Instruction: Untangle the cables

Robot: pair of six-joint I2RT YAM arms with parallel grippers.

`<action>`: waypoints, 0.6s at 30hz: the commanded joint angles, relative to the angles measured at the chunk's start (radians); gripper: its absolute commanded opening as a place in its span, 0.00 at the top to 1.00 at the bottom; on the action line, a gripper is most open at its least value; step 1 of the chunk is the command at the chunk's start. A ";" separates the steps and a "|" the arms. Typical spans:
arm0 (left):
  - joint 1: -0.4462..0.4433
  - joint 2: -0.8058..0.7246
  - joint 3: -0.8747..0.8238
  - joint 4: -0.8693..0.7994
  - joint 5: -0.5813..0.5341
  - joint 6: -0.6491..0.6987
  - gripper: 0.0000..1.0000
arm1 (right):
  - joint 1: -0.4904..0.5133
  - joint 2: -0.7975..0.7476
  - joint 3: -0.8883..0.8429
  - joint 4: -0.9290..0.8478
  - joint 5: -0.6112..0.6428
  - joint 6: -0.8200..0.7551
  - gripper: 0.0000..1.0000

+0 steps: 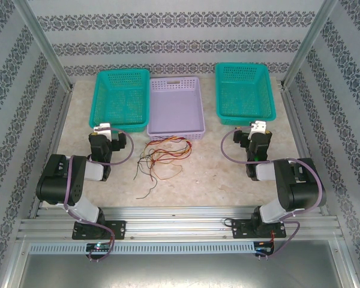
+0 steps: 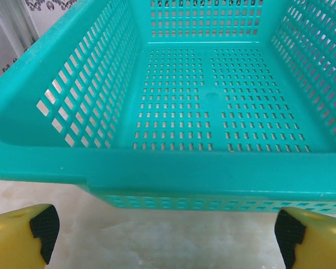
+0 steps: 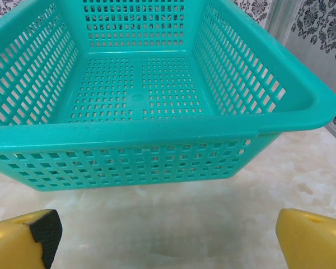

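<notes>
Top view places the cables [image 1: 159, 159] tangled at table [image 1: 228, 180] centre, just near-side of the purple basket [image 1: 175, 134]; wrist views show left gripper [image 2: 165, 235] and right gripper [image 3: 171, 235] jaws wide, unloaded, facing left basket [image 2: 157, 168] and right basket [image 3: 157, 134] respectively.

No readable text, label or number appears on anything here.

A: Where does the top view sit?
B: High above and behind the arm bases [image 1: 99, 229], facing down and forward over the whole table [image 1: 216, 180] to the back wall [image 1: 180, 36].
A: And the wrist views?
B: Low, near the tabletop, facing forward. One looks past the left gripper [image 2: 165, 238], close at the left teal basket [image 2: 157, 168]. The other looks past the right gripper [image 3: 168, 238] at the right teal basket [image 3: 145, 137]. The top view shares both baskets, far smaller.
</notes>
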 commanded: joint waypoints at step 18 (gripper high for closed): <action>0.004 -0.020 -0.005 -0.018 0.018 0.014 0.00 | 0.001 -0.420 -0.070 -0.235 0.009 0.002 0.02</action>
